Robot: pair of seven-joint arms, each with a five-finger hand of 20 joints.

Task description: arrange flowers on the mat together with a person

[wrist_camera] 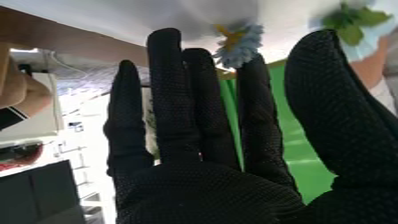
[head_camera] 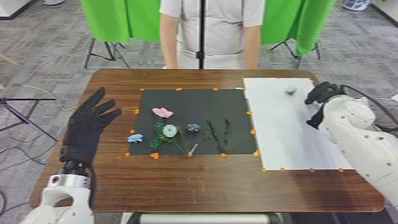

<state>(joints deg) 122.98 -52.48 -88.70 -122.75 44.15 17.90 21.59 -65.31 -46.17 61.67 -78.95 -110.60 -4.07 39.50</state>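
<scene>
My right hand (wrist_camera: 209, 192) is at the right side of the head view, over the white sheet (head_camera: 306, 140). Its fingers are straight and its thumb is out wide, so it is not gripping anything. Close to the fingertips I see a light blue flower (wrist_camera: 240, 46) with a bit of yellow on it. I can't tell if it touches me.

My left hand (head_camera: 82, 132) is at the left of the head view, with its fingers long and loose.

Two small pale flowers lie on the sheet, in the upper right of the frame. The others are on the black mat (head_camera: 191, 100) in the middle: a pink flower (head_camera: 162, 112), a white flower (head_camera: 170, 131), two blue flowers (head_camera: 193, 128) and some dark green stems (head_camera: 226, 134).

I think these flowers are very light, so they could slide or roll if I bump them. The petals look soft and could get squashed or bent. The stems look thin and a bit bendy, but stiffer than the petals. I would pinch a pale flower low down, just under its head, with my thumb and one finger, and only squeeze a little. If its stem is too short, I would hold the head gently from the sides.

I can't read any words or labels on the flowers, the mat or the sheet.
</scene>
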